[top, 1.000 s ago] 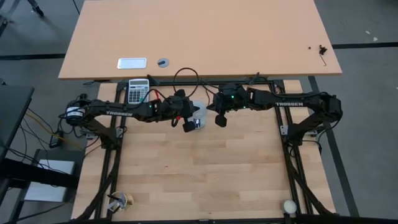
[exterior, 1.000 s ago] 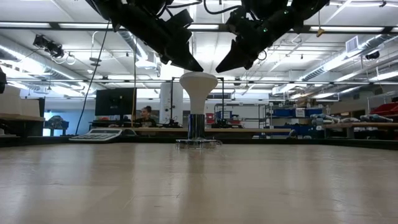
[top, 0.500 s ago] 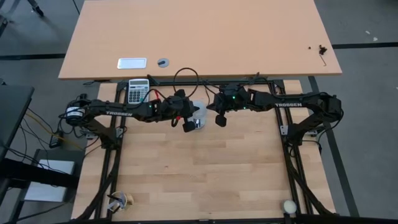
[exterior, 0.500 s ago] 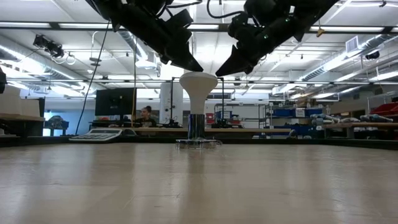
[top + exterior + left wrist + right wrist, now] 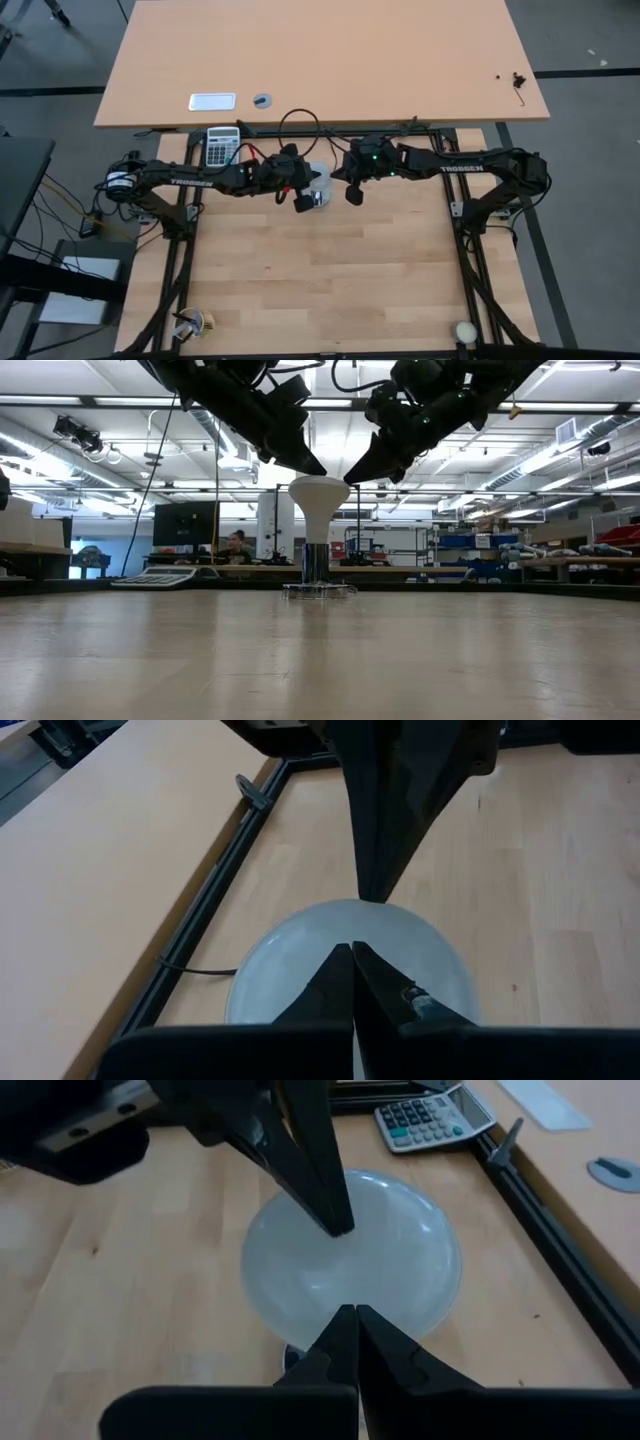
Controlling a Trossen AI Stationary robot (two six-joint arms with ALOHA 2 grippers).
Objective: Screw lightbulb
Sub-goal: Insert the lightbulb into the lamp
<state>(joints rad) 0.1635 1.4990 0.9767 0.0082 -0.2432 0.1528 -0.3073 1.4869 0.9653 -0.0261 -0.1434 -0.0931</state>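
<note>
White and smooth, the cone-shaped lightbulb (image 5: pixel 319 500) stands upright at the centre of the low view, dome uppermost, its narrow greyish base set into a flat silver disc socket (image 5: pixel 318 589) on the pale wooden table (image 5: pixel 320 660). In the high view the same bulb (image 5: pixel 318 181) sits just above the middle of the frame, between the two arms.

Both grippers are poised over the dome with fingers pressed together and nothing held. The left gripper (image 5: pixel 302 199) reaches in from the left of the high view; the right gripper (image 5: pixel 355 192) comes from the right. In the low view both dark finger tips hang close above the dome's rim, one at each side; whether either touches it I cannot tell. Each wrist view looks down its closed fingers onto the pale dome (image 5: pixel 350 955) (image 5: pixel 350 1265).

As a judgement, the bulb looks seated and vertical, so the placing seems done; whether it is screwed fully home cannot be read from here, and some turning may remain.

Around it: a grey calculator (image 5: pixel 222 146) lies at the upper left of the bulb, a black cord (image 5: pixel 298 122) loops above it, and a small cream ball (image 5: pixel 465 331) rests at the lower right corner. None crowds the bulb; only the two arms, close together, stand in each other's way.
</note>
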